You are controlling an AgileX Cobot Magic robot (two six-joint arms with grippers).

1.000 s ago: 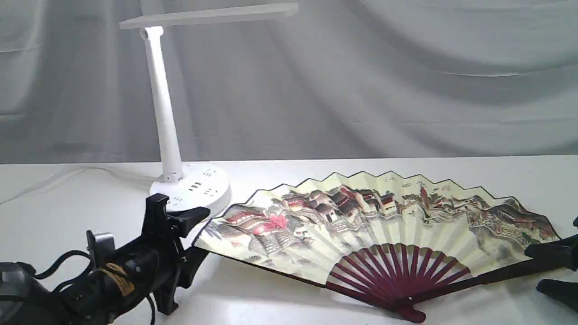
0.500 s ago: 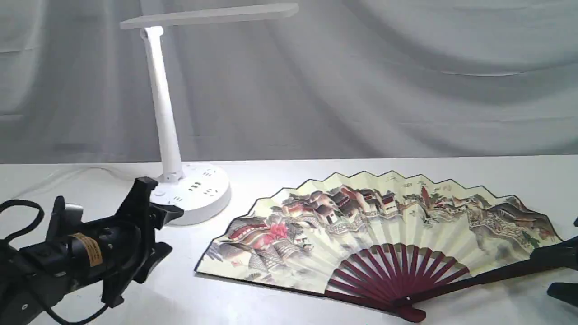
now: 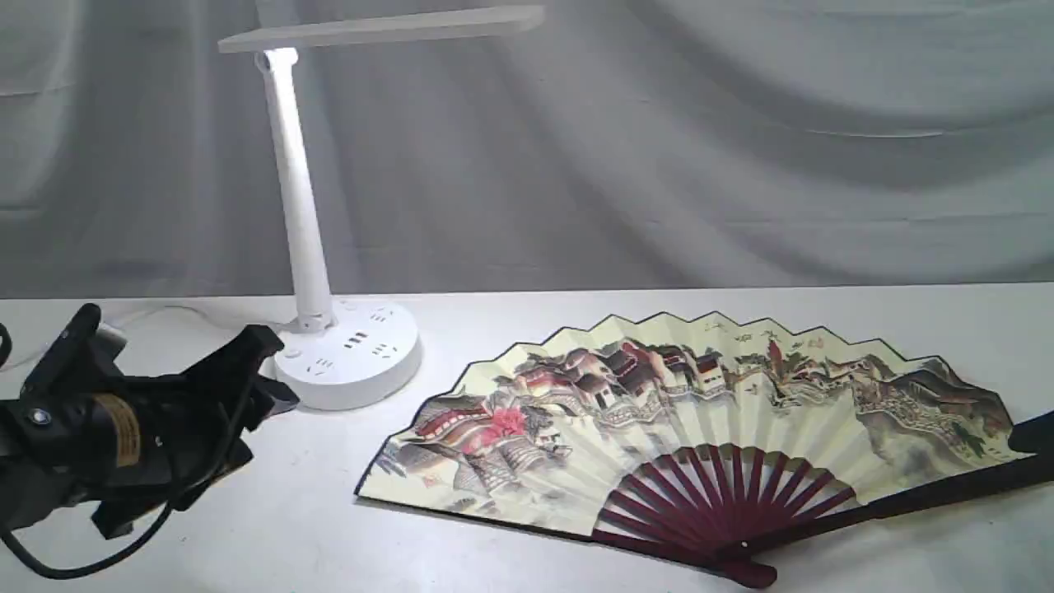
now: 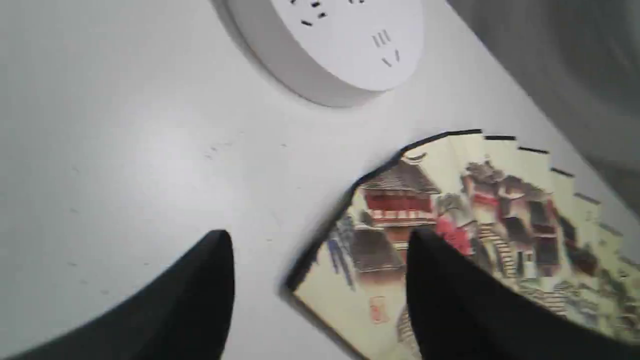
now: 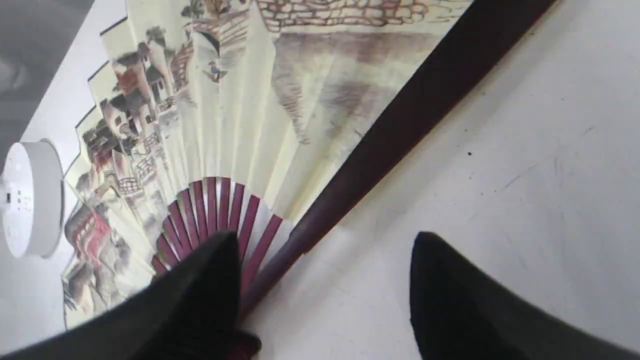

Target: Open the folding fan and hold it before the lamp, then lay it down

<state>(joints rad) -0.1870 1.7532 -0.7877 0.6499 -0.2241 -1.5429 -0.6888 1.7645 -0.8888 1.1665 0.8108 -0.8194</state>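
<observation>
The folding fan (image 3: 700, 412) lies spread open and flat on the white table, its maroon ribs (image 3: 729, 494) toward the front. The white lamp (image 3: 298, 206) stands behind the fan's left end, with its round base (image 3: 350, 354) near the leaf's edge. Left of the fan hovers my left gripper (image 3: 263, 395), open and holding nothing. In the left wrist view the left gripper (image 4: 320, 240) points at the fan's corner (image 4: 450, 200) and the lamp base (image 4: 340, 45). My right gripper (image 5: 322, 237) is open over the fan's dark guard rib (image 5: 400, 125), not touching it. One right finger (image 3: 1039, 431) shows at the exterior view's edge.
A grey cloth backdrop (image 3: 659, 148) hangs behind the table. The lamp's cord (image 3: 123, 321) trails left from the base. Bare white tabletop (image 3: 329, 527) lies in front of the fan and between it and my left gripper.
My left gripper drew back to the left, away from the fan's left end. The right gripper withdrew to the right, almost out of the exterior view. The fan settled flat.
</observation>
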